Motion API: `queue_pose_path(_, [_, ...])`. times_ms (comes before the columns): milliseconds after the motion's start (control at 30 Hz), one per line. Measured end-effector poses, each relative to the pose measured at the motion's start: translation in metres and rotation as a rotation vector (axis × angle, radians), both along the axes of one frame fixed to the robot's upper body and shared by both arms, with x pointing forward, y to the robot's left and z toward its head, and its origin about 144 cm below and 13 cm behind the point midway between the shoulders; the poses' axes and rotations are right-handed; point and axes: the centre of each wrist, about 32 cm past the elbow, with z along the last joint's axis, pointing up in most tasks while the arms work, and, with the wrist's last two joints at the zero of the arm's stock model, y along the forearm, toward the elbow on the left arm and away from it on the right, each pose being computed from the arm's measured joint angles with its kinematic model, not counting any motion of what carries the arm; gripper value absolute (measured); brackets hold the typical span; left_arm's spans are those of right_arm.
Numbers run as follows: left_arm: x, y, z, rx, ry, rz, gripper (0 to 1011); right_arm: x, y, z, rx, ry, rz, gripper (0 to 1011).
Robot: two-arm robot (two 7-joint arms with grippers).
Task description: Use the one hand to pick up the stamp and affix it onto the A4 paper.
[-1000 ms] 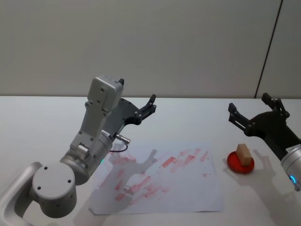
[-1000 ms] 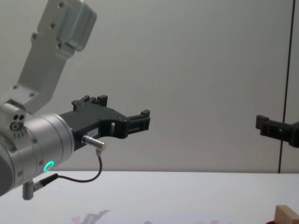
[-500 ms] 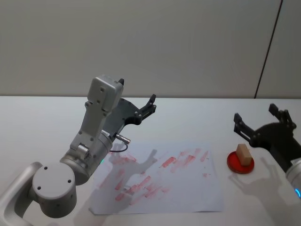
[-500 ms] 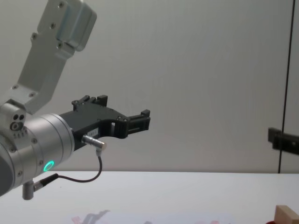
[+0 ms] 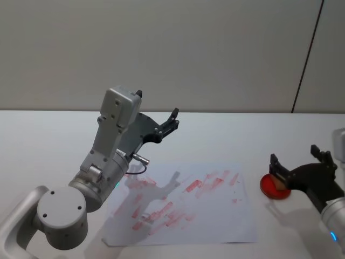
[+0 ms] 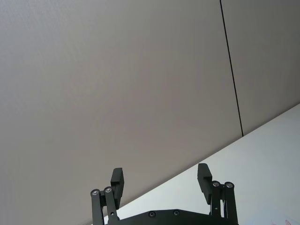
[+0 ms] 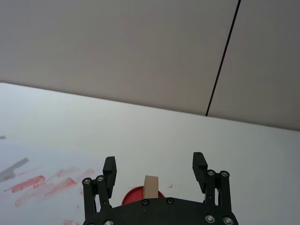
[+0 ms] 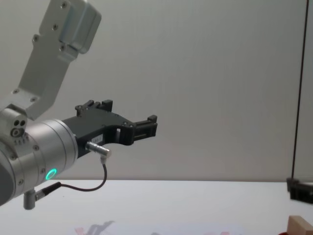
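Your right gripper (image 7: 154, 162) sits low over the right side of the table (image 5: 48, 135). Its jaws are spread wide and hold nothing. The stamp (image 7: 150, 186) stands upright below the gripper, about midway from one jaw to the other. There is clear space above it, so neither jaw touches it. It rests on a round red pad (image 5: 269, 189) that lies beneath the jaws.

In the head view the left jaw crosses in front of the stamp and hides most of it. In the chest view a black part of the gripper shows a little above the stamp's top, with a gap between them. The jaws do not reach down the stamp's sides.

The paper (image 5: 215, 216) lies flat on the table to the left of the jaws, near the pad but apart from it. Its surface carries smeared pinkish-red marks, thickest across the middle.

Farther off, beyond the paper's left part, your left gripper (image 6: 160, 174) is held high above the table, well apart from the stamp. It points away toward the wall (image 5: 215, 54). Its jaws are parted too, with only the wall and the table's far edge showing between them.
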Motion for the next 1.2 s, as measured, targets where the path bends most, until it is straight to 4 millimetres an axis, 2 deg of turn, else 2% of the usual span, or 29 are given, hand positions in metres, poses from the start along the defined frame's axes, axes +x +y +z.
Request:
queue_pose_path(600, [0.0,0.0,0.0,0.0,0.0,0.0,1003,0.032,0.022,-0.029,-0.011,0.176,-0.017,1001])
queue_pose_path(1200, [0.0,0.0,0.0,0.0,0.0,0.0,1003,0.043,0.028,-0.047,-0.015,0.247,-0.047,1001])
